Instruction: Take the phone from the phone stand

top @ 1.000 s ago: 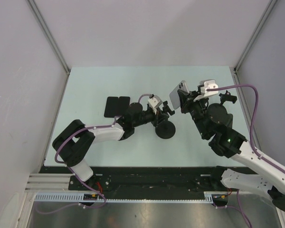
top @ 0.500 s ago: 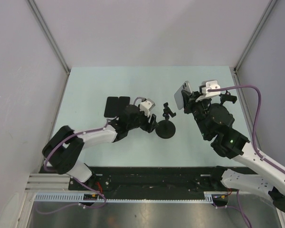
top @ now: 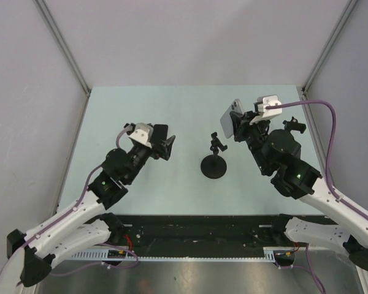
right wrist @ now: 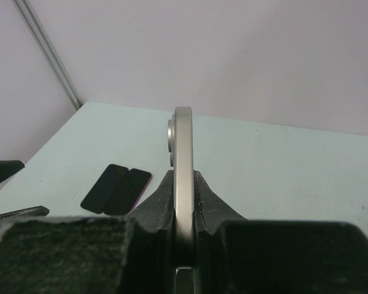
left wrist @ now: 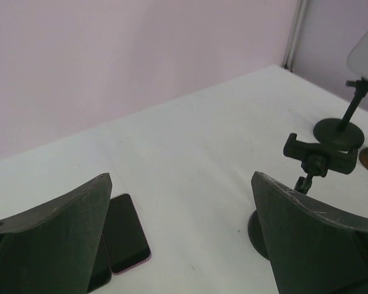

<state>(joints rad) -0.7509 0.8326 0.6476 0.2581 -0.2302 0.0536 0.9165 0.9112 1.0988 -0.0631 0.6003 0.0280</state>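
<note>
The left gripper [top: 164, 146] has pulled back from the phone stand [top: 214, 160], wide open and empty; the right gripper [right wrist: 183, 195] clamps the phone [top: 231, 118], apparently clear of the stand, so removal seems done

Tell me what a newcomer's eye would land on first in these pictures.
First comes the silver phone, clamped on edge in the right arm's fingers and held above the right side of the table. Next is the black phone stand at the table's centre, its clamp empty. On the left, two dark phones lie flat side by side, near the left arm's fingers, which are spread open.
</note>
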